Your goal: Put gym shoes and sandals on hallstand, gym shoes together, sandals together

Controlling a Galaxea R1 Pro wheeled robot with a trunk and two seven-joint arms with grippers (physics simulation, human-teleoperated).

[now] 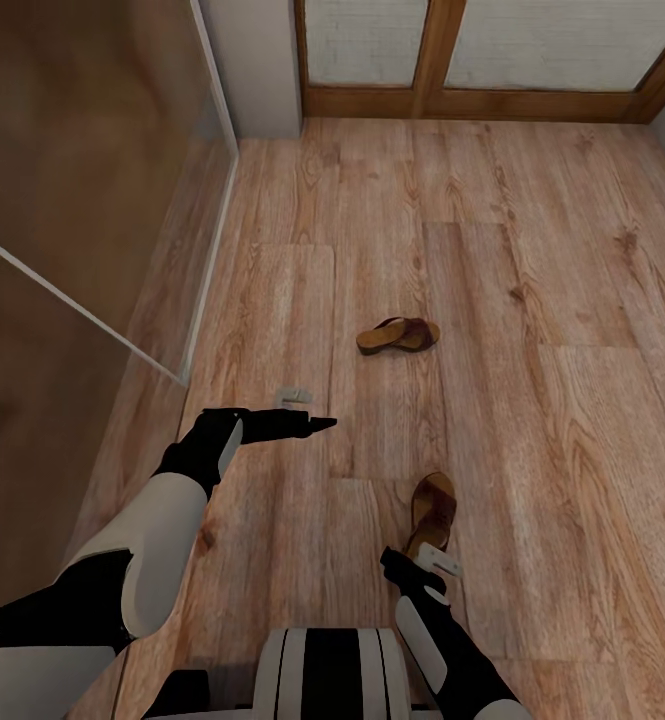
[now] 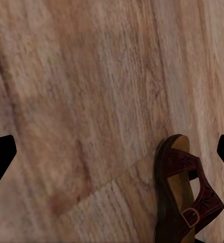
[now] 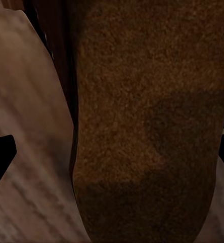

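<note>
Head view: right gripper [image 1: 419, 572] at lower centre, over heel of near sandal [image 1: 433, 512] on corridor floor [image 1: 532, 300]. Right wrist view: footbed [image 3: 147, 121] between spread fingers, nothing held. Advise: descend square, close across heel sidewalls. Second sandal [image 1: 398, 335] mid-frame. Left gripper [image 1: 312, 424] spread wide, empty.

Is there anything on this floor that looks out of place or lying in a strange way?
Yes. The two sandals are scattered on the corridor floor, apart and pointing different ways. The farther sandal stands upright, its sole edge showing. The nearer sandal lies flat, right before the right hand. Nothing looks damaged.
</note>
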